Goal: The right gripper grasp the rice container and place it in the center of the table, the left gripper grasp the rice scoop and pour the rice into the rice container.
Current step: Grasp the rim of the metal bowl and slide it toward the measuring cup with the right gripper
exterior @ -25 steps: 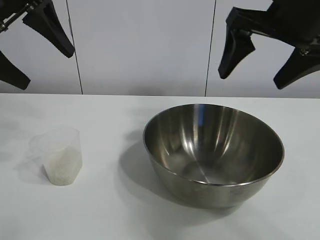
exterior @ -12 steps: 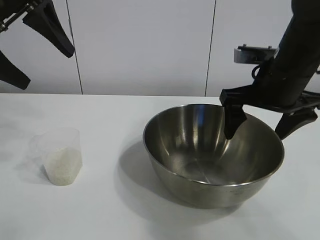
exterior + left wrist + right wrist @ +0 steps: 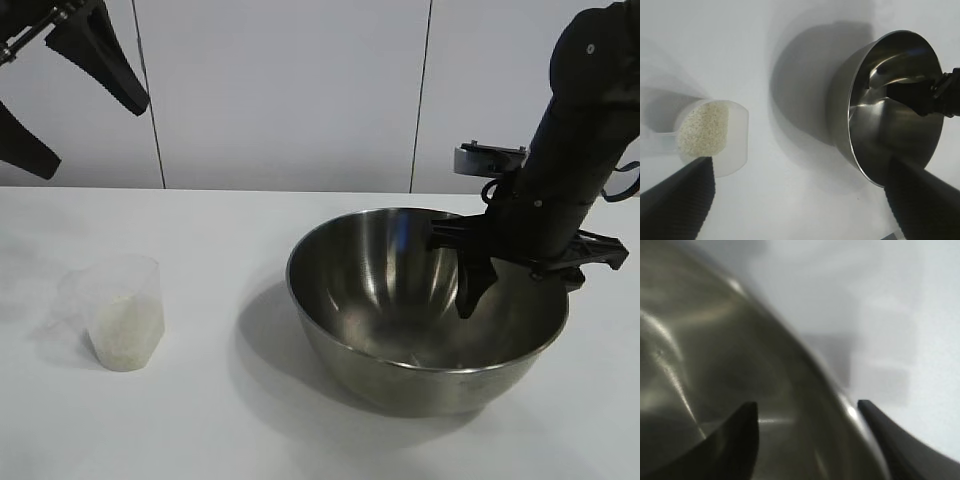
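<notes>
On the white table point(image 3: 200, 420), the rice container point(image 3: 380, 290) sits right of centre, the right gripper point(image 3: 525, 285) straddling its far-right rim, one finger inside the bowl, the other outside; whether the fingers have clamped the rim cannot be told. Well apart at left stands the rice scoop point(image 3: 122, 312), upright, part-filled with rice point(image 3: 702, 127). Above it, the left gripper point(image 3: 70, 90) hangs wide open, holding nothing.

shiny silver rice container point(image 3: 400, 330), frosted translucent rice scoop point(image 3: 122, 310), white rice point(image 3: 702, 129), white table point(image 3: 200, 420), black right gripper point(image 3: 520, 275)
</notes>
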### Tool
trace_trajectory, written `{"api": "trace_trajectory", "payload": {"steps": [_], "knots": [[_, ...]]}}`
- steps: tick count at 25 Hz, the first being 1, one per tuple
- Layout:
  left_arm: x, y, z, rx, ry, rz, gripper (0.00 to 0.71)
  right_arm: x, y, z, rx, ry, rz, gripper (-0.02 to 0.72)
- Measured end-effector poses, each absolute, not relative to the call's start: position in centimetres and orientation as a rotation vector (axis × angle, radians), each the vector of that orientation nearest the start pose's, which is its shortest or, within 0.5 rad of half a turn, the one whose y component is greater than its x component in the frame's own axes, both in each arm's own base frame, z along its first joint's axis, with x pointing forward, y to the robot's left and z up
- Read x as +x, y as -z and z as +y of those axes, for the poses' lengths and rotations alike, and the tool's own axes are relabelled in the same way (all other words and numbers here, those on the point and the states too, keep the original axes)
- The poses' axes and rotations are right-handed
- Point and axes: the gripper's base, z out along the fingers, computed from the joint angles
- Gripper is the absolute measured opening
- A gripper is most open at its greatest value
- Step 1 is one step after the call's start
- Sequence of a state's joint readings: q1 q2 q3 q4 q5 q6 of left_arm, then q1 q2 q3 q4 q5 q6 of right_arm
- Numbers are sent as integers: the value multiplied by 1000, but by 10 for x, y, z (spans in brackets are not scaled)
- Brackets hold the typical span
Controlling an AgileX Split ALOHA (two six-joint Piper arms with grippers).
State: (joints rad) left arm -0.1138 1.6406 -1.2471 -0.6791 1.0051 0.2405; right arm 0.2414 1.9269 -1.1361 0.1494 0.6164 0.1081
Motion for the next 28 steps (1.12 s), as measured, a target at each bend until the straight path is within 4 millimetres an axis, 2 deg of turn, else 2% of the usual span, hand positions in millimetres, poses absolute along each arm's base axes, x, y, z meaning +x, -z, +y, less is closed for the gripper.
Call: {"api": "trace_trajectory", "payload": {"steps": [8, 16, 28], "knots": [[325, -276, -86, 76, 848, 2729, 664, 349, -144, 95, -41, -223, 2912, 15], [325, -276, -86, 76, 848, 2729, 664, 347, -169, 96, -32, -319, 2849, 10], [325, -276, -86, 76, 848, 2729, 664, 345, -169, 97, -28, -408, 2869, 9]]}}
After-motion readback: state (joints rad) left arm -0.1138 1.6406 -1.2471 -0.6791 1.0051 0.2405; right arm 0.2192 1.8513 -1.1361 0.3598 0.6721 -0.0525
